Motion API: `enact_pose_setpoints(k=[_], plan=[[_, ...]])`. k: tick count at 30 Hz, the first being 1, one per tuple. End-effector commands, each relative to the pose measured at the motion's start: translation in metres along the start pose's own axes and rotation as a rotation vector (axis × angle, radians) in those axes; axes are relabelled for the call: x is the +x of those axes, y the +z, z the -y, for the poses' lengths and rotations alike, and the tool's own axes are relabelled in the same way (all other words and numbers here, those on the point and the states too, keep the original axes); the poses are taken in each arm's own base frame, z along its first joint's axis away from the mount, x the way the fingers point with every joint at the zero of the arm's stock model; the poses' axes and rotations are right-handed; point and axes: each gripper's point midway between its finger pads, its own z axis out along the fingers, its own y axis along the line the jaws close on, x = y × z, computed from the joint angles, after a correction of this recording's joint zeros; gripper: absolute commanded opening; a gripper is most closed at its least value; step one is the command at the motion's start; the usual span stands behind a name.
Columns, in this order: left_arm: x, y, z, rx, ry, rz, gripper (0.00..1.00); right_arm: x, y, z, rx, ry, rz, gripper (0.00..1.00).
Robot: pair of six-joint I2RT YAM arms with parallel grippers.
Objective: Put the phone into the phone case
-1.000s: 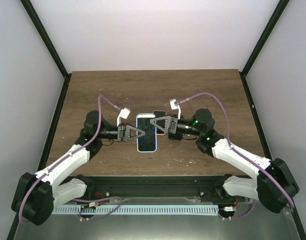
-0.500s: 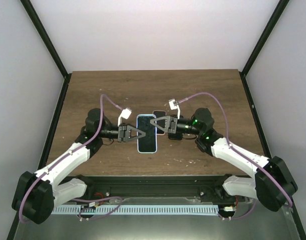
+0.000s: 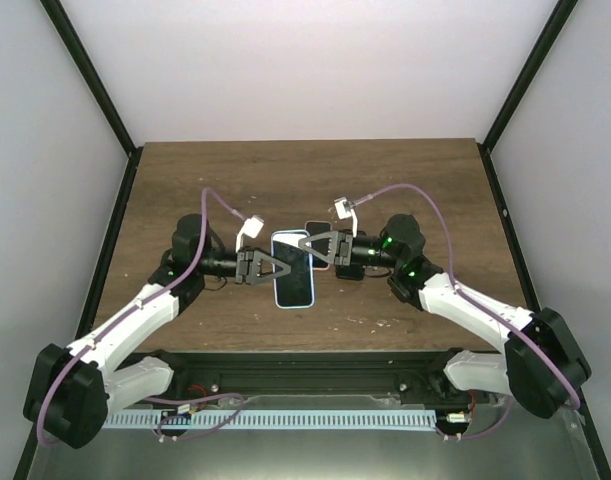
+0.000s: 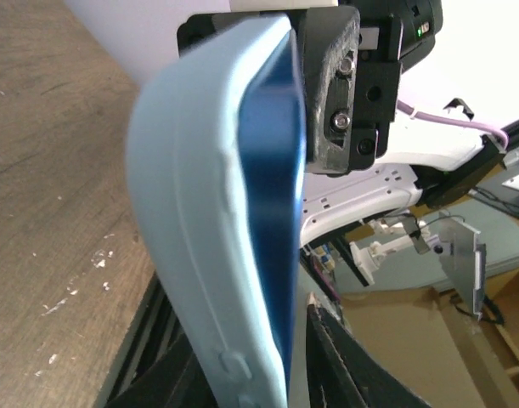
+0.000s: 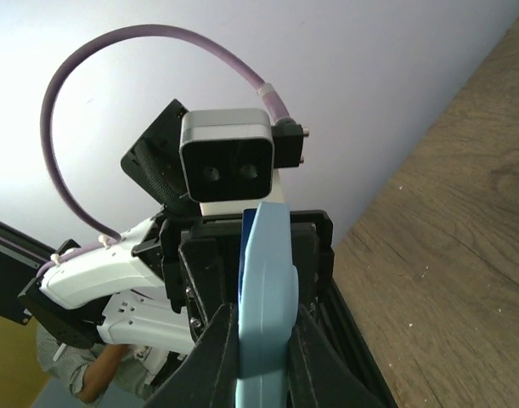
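Observation:
A light blue phone case [image 3: 293,268] with the dark blue phone [image 3: 295,272] lying in it is held above the wooden table [image 3: 405,180] between both grippers. My left gripper [image 3: 277,268] is open around its left edge. My right gripper [image 3: 311,246] grips its upper right edge. In the left wrist view the case [image 4: 200,212] fills the frame edge-on with the phone's blue face [image 4: 280,195] on its right side, and my left gripper [image 4: 242,348] has a finger on either side. In the right wrist view my right gripper [image 5: 263,323] is shut on the case's edge [image 5: 266,280].
A dark flat object [image 3: 316,230] with a pinkish edge lies on the table, partly under the right gripper. A black rail [image 3: 305,360] runs along the table's near edge. Black frame posts stand at the back corners.
Both grippers and the case between them have hardly moved; the right arm has edged a little to the left. The right gripper has closed on the case and the left gripper is opening.

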Motion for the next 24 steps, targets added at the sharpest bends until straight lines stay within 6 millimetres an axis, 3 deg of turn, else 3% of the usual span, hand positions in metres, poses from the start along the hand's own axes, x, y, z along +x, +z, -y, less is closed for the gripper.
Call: enact_pose_setpoints(k=[1, 7, 11, 14, 24], plan=[[-0.014, -0.002, 0.013, -0.016, 0.053, 0.031, 0.35, -0.007, 0.0, -0.021, -0.065, -0.077, 0.008, 0.01], [-0.033, -0.012, 0.011, -0.127, 0.058, 0.133, 0.62, 0.006, -0.003, -0.023, -0.091, -0.104, -0.038, 0.01], [-0.038, -0.019, 0.012, -0.141, 0.068, 0.176, 0.67, 0.015, -0.004, -0.022, -0.109, -0.105, -0.072, 0.01], [-0.037, -0.018, 0.011, -0.127, 0.057, 0.16, 0.65, 0.018, -0.004, -0.024, -0.13, -0.113, -0.092, 0.01], [-0.035, -0.017, 0.011, -0.086, 0.043, 0.157, 0.37, 0.028, -0.004, -0.02, -0.156, -0.091, -0.135, 0.01]])
